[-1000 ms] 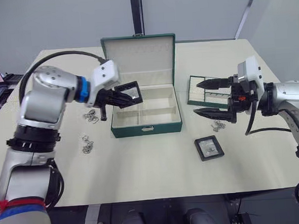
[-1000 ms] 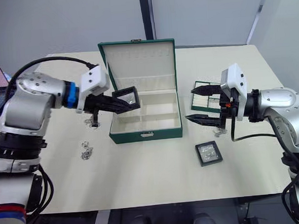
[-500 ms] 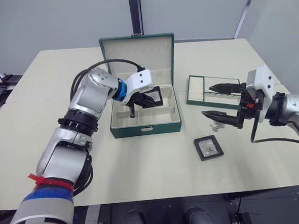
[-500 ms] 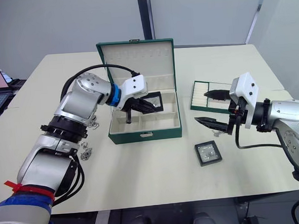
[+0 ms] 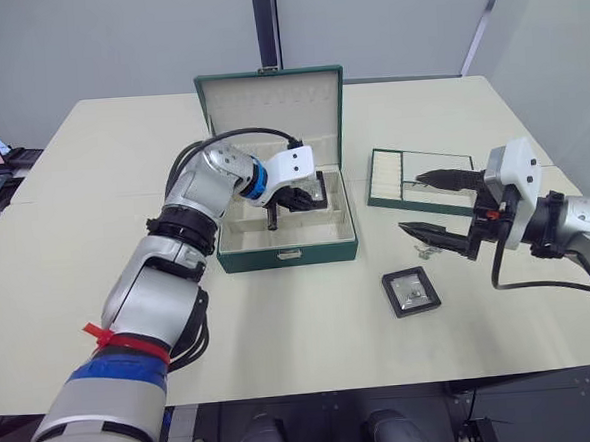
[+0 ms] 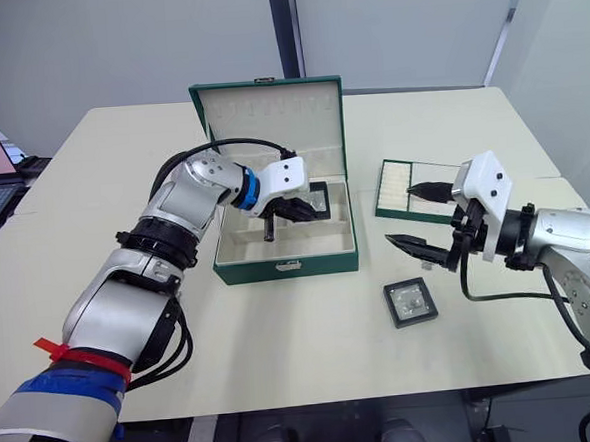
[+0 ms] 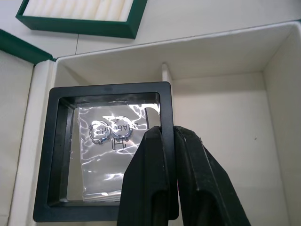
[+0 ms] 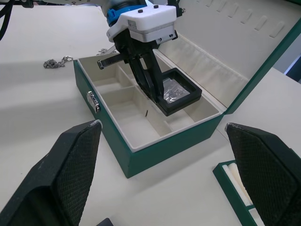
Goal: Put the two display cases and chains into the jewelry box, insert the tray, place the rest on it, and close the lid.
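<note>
Now, left gripper (image 7: 162, 141) clamped on frame edge of one display case (image 7: 101, 153), holding it low inside jewelry box (image 5: 289, 253) rear compartment, likely to release | divider wall just beyond its fingertips | lid (image 5: 271, 107) upright behind | second display case (image 5: 412, 292) on table below right gripper (image 5: 439, 205), jaws wide apart, empty | tray (image 5: 413, 177) just behind it.

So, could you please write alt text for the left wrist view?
The left gripper is shut on the frame of a black display case, holding it inside the cream-lined jewelry box. The green tray lies on the table beyond.
</note>
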